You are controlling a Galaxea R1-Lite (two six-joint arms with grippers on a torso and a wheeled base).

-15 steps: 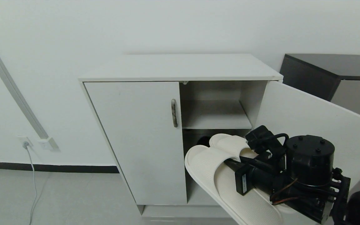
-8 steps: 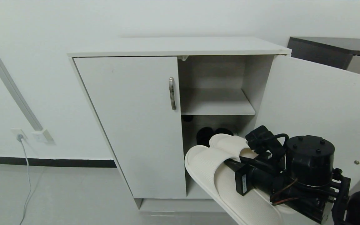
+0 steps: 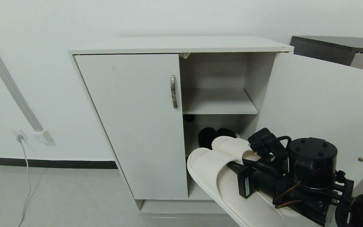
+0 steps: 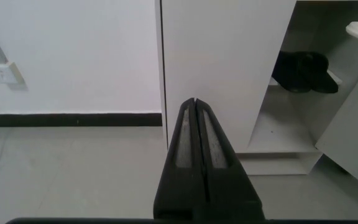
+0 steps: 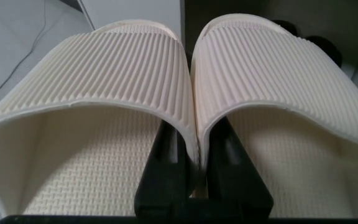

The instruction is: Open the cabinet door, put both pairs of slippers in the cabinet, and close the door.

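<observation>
**Slippers held at the open cabinet**

White slippers [image 3: 210,170] [image 5: 129,68], a pair lying side by side with toes pointing away from the right claw [image 3: 235,164] [image 5: 194,140]. The claw is clenched on them: one finger sits inside each slipper, and the two adjoining side walls are pinched between the fingers. The pair is carried clear of the floor, soles down, its toes tipped slightly upward.

Just beyond the claw's tips lies the open right half of the cabinet [image 3: 181,44]. The toes of the white pair are level with the lower compartment, at its mouth. Farther in from the claw, on the floor of that compartment, lie the black slippers [image 3: 212,136] [image 4: 303,71], also side by side. Above them, and above the claw, is the shelf [image 3: 219,105], bare on top.

To the claw's right the right door [image 3: 320,107] is swung wide open. To its left the left door [image 3: 131,126] is shut, with its handle [image 3: 173,91] upright at the inner edge.

The left claw [image 4: 195,109] hangs low above the floor [image 4: 73,168], facing the shut left door. Its fingers are pressed together with nothing between them.

Well off to the left of both claws, a wall socket [image 3: 19,135] has a cable [image 3: 27,176] trailing down to the floor. Beyond the right door stands a dark cabinet [image 3: 336,47].
</observation>
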